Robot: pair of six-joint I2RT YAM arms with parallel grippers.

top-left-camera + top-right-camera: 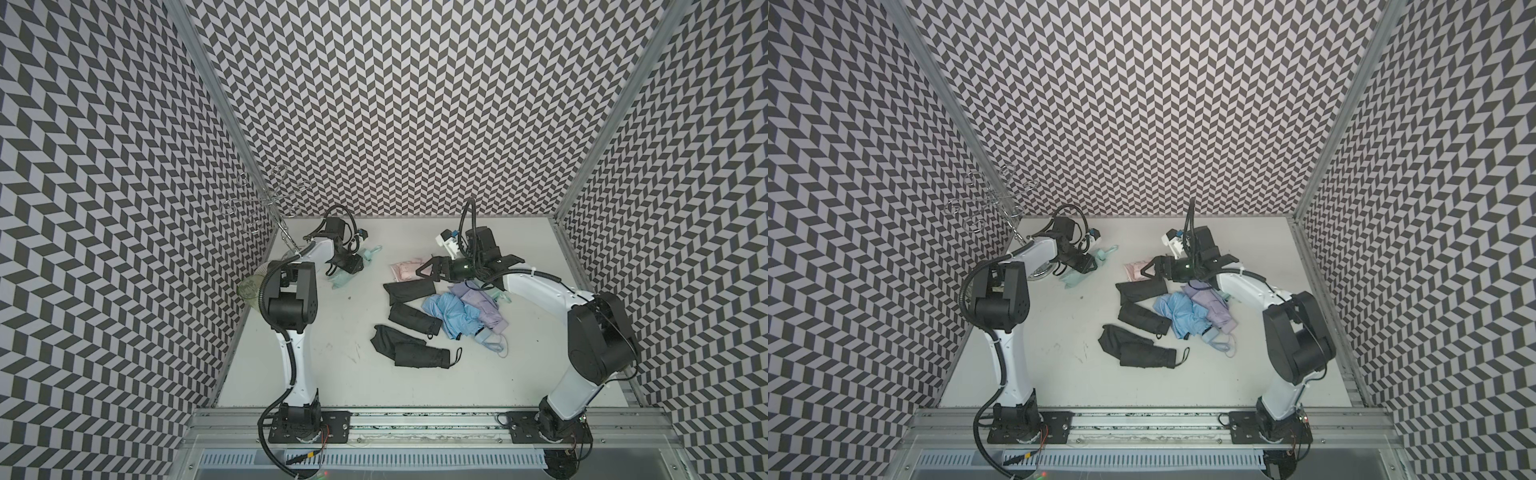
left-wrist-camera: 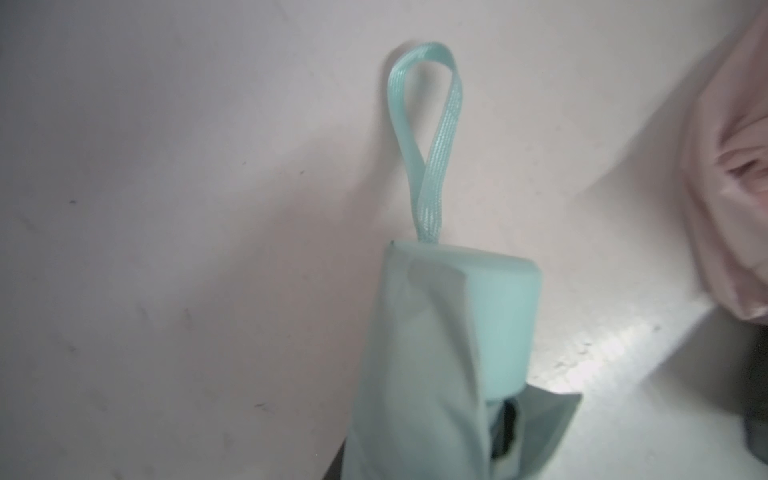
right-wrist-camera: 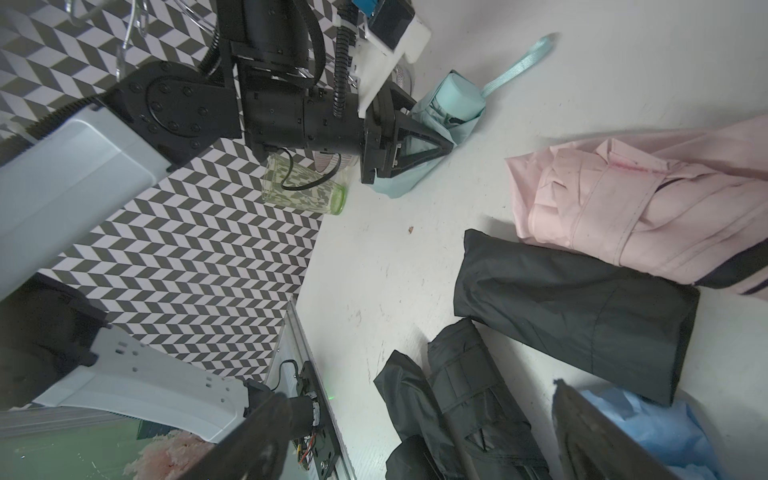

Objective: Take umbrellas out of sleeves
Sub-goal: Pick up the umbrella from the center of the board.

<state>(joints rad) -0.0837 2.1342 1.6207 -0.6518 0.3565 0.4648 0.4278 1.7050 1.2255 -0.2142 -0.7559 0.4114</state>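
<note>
Taking the back wall as twelve and the arms' rail as six, the mint umbrella [image 1: 340,281] lies on the white table [image 1: 332,374] at about eleven o'clock, its wrist loop [image 2: 424,137] pointing toward one. The left gripper [image 1: 353,266] is down on it, jaws clenched across its middle. In the left wrist view the round handle [image 2: 494,316] pokes out of mint cloth that climbs one side of it, though I cannot tell whether that cloth is a sleeve or the canopy. The right gripper [image 1: 467,269] hangs over the heap near one o'clock, jaws spread wide with nothing between them. The pink umbrella [image 1: 405,270] lies at twelve, pleats showing. Just beside it, toward six, is a smooth, plump black sleeve [image 1: 409,289], and what fills it is hidden from me. Further toward six lie the banded black umbrella [image 1: 415,319] and then the looped black umbrella [image 1: 422,356], with a slack black cloth [image 1: 386,337] across its nine o'clock end. On the three o'clock side of those, the light blue umbrella [image 1: 453,311] sprawls loose, overlapping the lavender umbrella [image 1: 484,309]. A clear green glass [image 3: 303,187] sits at the table's nine o'clock edge, partly behind the left arm in both top views, the chevron wall showing straight through it. A wire rack [image 1: 270,199] stands in the corner near ten.
</note>
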